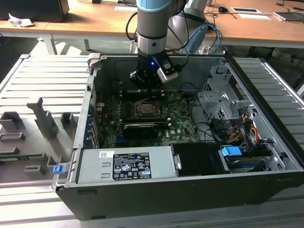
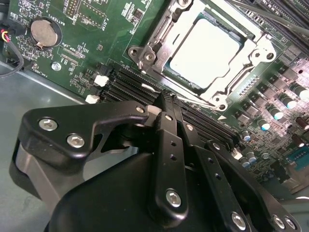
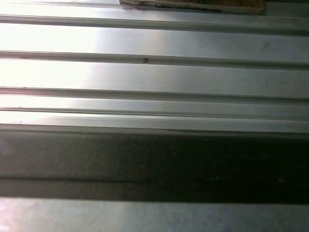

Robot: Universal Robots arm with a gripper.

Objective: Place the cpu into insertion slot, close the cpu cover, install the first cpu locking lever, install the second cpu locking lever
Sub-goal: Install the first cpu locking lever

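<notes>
1. My claw [image 2: 164,104] is pressed together, the two fingers side by side with no gap, and it holds nothing.
2. In the second wrist view the fingertips [image 2: 161,101] stand just beside the near edge of the cpu cover [image 2: 157,43], over the black memory slots [image 2: 130,87].
3. The cpu [image 2: 205,53] already lies in the insertion slot [image 1: 148,109], and the cover frame lies flat around it.
4. I judge the levers are the work now; I should push slowly and keep the tips off the green board [image 2: 91,29].
</notes>
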